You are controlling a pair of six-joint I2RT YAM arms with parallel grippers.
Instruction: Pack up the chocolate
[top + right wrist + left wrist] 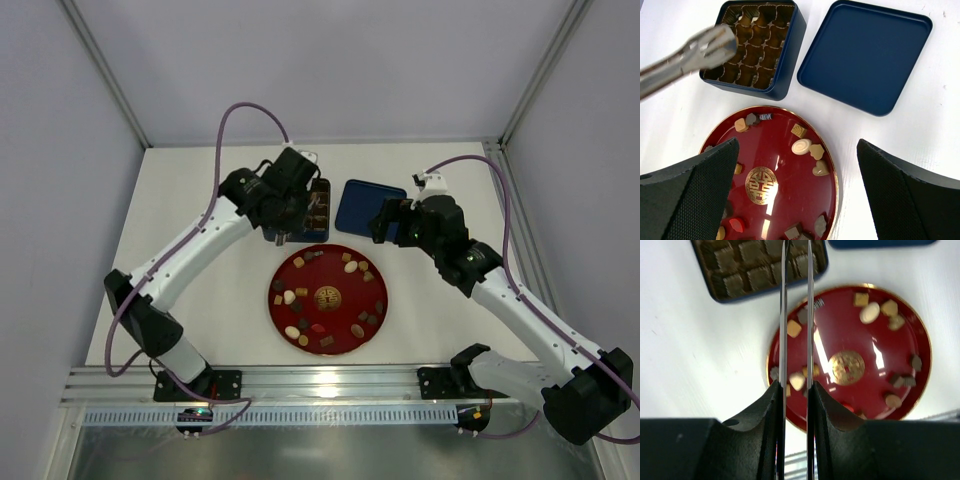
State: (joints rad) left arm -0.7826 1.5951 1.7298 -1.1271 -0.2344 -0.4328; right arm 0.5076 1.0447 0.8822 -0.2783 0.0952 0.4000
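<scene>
Several small chocolates (350, 267), dark, tan and cream, lie scattered on the round red plate (330, 275). The dark blue box (318, 212) with a brown grid of cups stands behind the plate. My left gripper (282, 235) is shut on metal tongs (783, 315), whose blades reach over the box (740, 270). In the right wrist view the tongs' tip (715, 47) hovers over the box's cups (752, 45), with no piece visible in it. My right gripper (797, 150) is open above the front right part of the box's blue lid.
The box's dark blue lid (362, 205) lies open side up to the right of the box, also in the right wrist view (865, 55). White walls enclose the table. An aluminium rail (330, 385) runs along the near edge.
</scene>
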